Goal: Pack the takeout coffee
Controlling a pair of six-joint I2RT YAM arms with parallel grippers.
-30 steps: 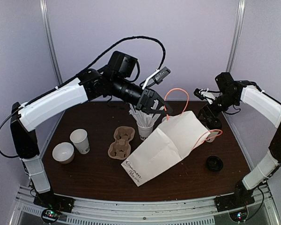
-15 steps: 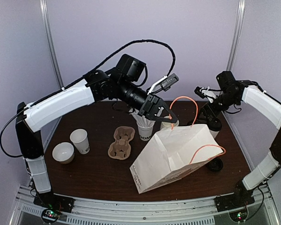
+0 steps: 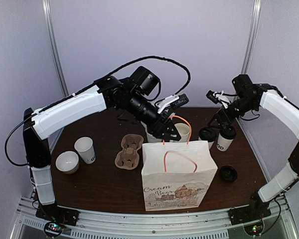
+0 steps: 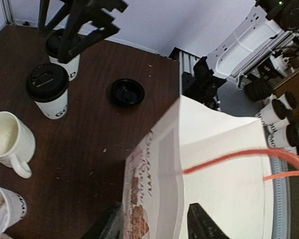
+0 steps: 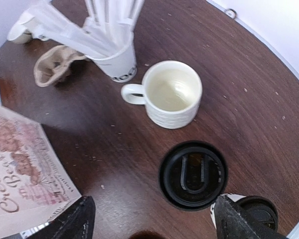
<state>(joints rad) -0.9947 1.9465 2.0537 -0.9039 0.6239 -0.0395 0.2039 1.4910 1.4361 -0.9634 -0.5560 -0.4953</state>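
Two takeout coffee cups, white with black lids, stand side by side at the right rear (image 3: 208, 137) (image 3: 225, 138). My right gripper (image 3: 220, 119) hovers open just above them; in its wrist view one lid (image 5: 193, 174) lies between the spread fingers (image 5: 239, 219) and the other lid (image 5: 259, 211) peeks past the right finger. The white paper bag (image 3: 174, 174) stands upright at the front centre with orange handles. My left gripper (image 3: 169, 130) hangs over its back rim, open, with the bag's top edge (image 4: 159, 164) between its fingers (image 4: 202, 224).
A cream mug (image 5: 172, 93) and a cup full of white sticks (image 5: 114, 55) stand behind the bag. A brown cup carrier (image 3: 129, 151), an open paper cup (image 3: 84, 149) and a white bowl (image 3: 67, 162) sit at the left. A loose black lid (image 3: 227, 174) lies right of the bag.
The bag was lowered by its handle from hanging tilted to standing upright. My left gripper has come down towards its rim and opened. The right arm has barely moved.
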